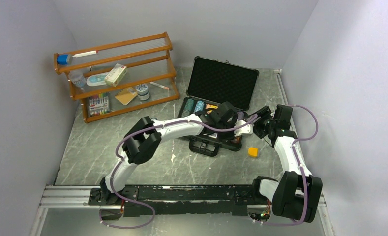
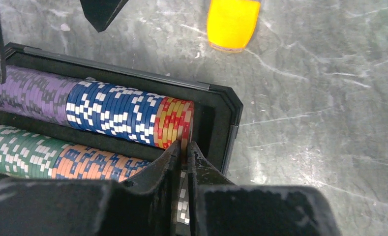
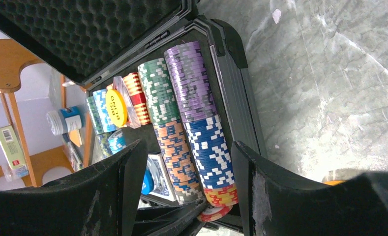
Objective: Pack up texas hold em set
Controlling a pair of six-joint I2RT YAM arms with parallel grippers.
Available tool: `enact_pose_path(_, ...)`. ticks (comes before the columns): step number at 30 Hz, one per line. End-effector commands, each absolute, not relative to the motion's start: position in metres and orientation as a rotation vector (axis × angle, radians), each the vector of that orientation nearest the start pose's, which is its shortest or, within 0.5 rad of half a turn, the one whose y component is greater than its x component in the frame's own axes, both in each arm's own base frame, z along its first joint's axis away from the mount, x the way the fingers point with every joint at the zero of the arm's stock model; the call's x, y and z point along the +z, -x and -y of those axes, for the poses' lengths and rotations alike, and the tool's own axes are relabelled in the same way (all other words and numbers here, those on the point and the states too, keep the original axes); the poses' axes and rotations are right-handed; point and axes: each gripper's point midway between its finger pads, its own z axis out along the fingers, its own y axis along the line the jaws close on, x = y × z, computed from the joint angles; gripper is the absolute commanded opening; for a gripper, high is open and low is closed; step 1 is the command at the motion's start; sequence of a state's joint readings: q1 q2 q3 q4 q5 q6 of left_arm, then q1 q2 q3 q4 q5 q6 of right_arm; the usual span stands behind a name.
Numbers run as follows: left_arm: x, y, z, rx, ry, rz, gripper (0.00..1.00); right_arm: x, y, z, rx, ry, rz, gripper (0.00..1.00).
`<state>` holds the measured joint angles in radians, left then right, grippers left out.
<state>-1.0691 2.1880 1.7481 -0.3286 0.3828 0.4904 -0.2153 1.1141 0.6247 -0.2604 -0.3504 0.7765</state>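
Note:
The black case (image 1: 222,83) lies open on the table, foam lid up. Its base (image 2: 221,98) holds rows of striped poker chips: purple (image 2: 29,93), blue (image 2: 113,113) and red-yellow (image 2: 174,123), with green (image 2: 14,150) and orange-blue (image 2: 88,162) beside them. My left gripper (image 2: 186,147) is shut on a red-edged chip (image 3: 215,214) at the end of the red-yellow stack, by the case's end wall. My right gripper (image 3: 189,147) hovers open just above the same chip rows, holding nothing. A yellow button token (image 3: 115,105) and a card deck (image 3: 160,177) lie in the case.
A small orange cube (image 1: 252,152) sits on the marble table just right of the case, also showing in the left wrist view as the orange cube (image 2: 232,22). An orange wooden rack (image 1: 118,73) with small items stands at the back left. Walls close in on both sides.

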Motion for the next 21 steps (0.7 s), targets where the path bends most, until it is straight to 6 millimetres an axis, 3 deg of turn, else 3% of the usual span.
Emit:
enact_pose_path(1, 0.077, -0.244, 0.528, -0.621, -1.815, -1.553, 0.23, 0.120, -0.309, -0.020, 0.687, -0.932, -2.138, 0.67)
enact_pose_path(3, 0.080, -0.242, 0.528, -0.631, -1.816, -1.549, 0.37, 0.119, -0.309, -0.020, 0.686, -0.932, -2.139, 0.67)
enact_pose_path(7, 0.094, -0.238, 0.529, -0.666, -1.787, -1.537, 0.51, 0.118, -0.308, -0.020, 0.680, -0.933, -2.143, 0.67)
enact_pose_path(15, 0.161, -0.237, 0.520, -0.751, -1.611, -1.500, 0.56, 0.124, -0.307, -0.019, 0.657, -0.872, -2.163, 0.67)
enact_pose_path(21, 0.209, -0.259, 0.488, -0.791, -1.323, -1.561, 0.60, 0.141, -0.307, -0.019, 0.635, -0.762, -2.158, 0.67)
